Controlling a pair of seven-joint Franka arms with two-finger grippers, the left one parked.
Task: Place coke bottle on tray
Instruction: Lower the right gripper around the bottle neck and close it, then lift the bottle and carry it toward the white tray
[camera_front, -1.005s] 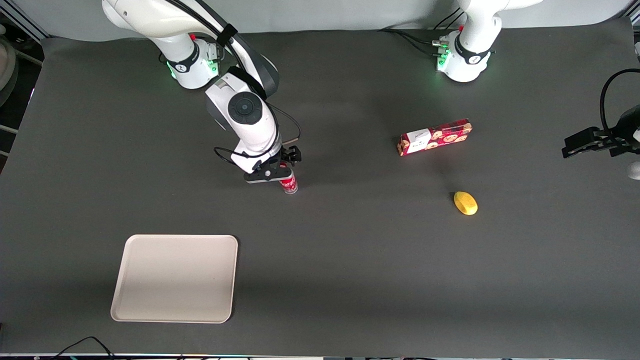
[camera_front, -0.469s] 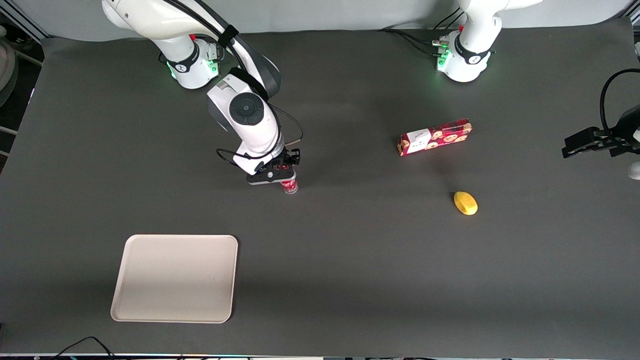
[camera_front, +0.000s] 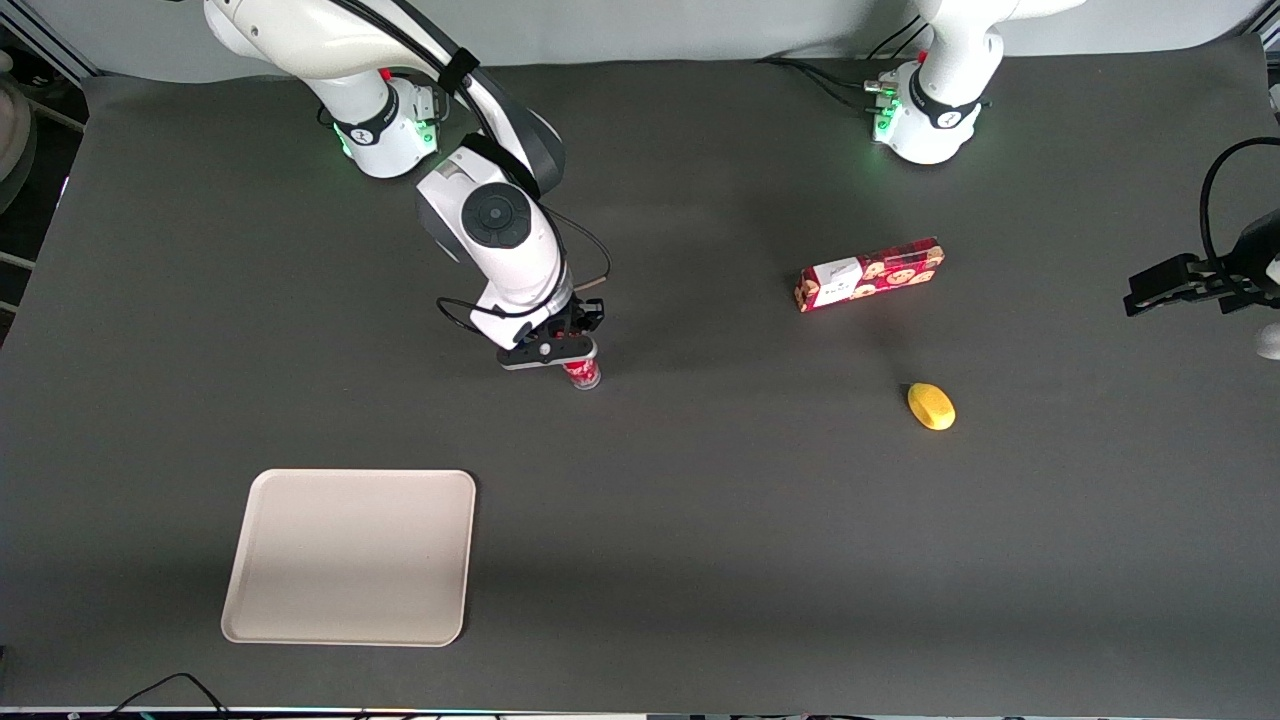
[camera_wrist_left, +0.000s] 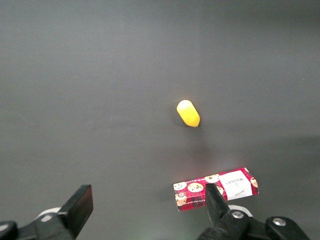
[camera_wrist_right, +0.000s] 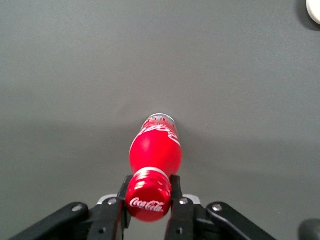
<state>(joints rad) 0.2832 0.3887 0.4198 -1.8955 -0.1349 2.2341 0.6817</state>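
Observation:
The coke bottle (camera_front: 582, 374) is small and red, with a red cap and a silvery base. It stands upright on the dark table mat, farther from the front camera than the tray. My right gripper (camera_front: 570, 356) is directly above it, and its fingers (camera_wrist_right: 176, 186) press both sides of the cap and neck (camera_wrist_right: 148, 200). The bottle's body (camera_wrist_right: 155, 150) shows below the gripper (camera_wrist_right: 149, 181). The beige tray (camera_front: 350, 557) lies flat and empty near the table's front edge, well apart from the bottle.
A long red cookie box (camera_front: 868, 274) and a small yellow object (camera_front: 931, 406) lie toward the parked arm's end of the table. Both show in the left wrist view, the box (camera_wrist_left: 215, 189) and the yellow object (camera_wrist_left: 188, 113).
My right gripper has stayed at about the same place over the bottle, covering about as much of it. The bottle stays at the same spot.

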